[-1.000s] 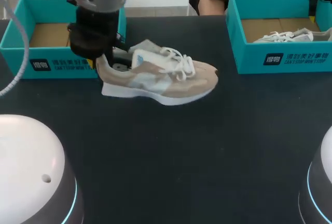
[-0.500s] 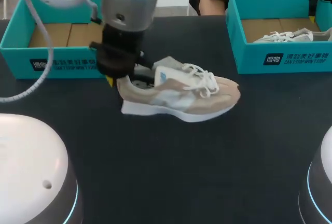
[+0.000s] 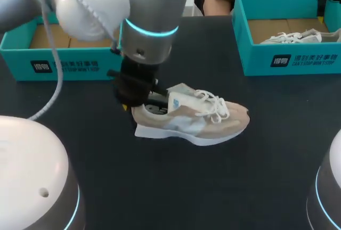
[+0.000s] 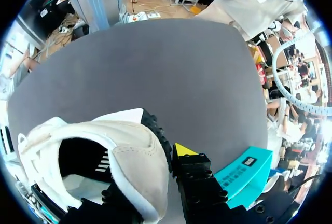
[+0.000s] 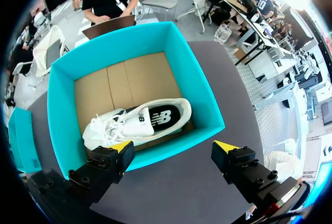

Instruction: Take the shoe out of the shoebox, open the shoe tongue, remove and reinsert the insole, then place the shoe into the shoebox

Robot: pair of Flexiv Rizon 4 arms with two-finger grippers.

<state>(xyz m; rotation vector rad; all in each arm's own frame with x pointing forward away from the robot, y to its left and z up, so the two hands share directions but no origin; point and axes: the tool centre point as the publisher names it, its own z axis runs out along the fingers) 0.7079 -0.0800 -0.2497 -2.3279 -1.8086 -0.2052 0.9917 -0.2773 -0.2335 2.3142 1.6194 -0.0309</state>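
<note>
Beige shoe (image 3: 192, 121) sits out of the box near table centre in the head view, sole down, toe at 3 o'clock and heel at 9 o'clock. Can't tell if the sole touches the table (image 3: 213, 187) or hangs just above it. White laces (image 3: 210, 105) are loose over the forefoot. A pale flap (image 3: 181, 89) sticks up from the opening; can't tell if it's the tongue or the insole.

Left gripper (image 3: 136, 101) comes straight down on the heel end. In the left wrist view the left gripper (image 4: 150, 169) pinches the heel wall (image 4: 140, 162): one fingertip (image 4: 184, 150) is outside against the heel, and the other finger goes down inside the dark opening, its tip hidden.

Left shoebox (image 3: 64, 65) is at 10 o'clock from the shoe, well apart, teal walls and bare cardboard floor. Its corner (image 4: 244, 175) shows just beside the left gripper in that wrist view.

Right shoebox (image 3: 287, 62) is at 2 o'clock from the shoe, same teal. White shoe (image 3: 290, 37) lies sole down inside.

Right gripper (image 5: 174, 151) hangs above the near wall of the right shoebox (image 5: 57, 105), fingers spread wide and gripping nothing. The white shoe (image 5: 137, 123) is ahead of it, flat on the cardboard with its opening facing up.
</note>
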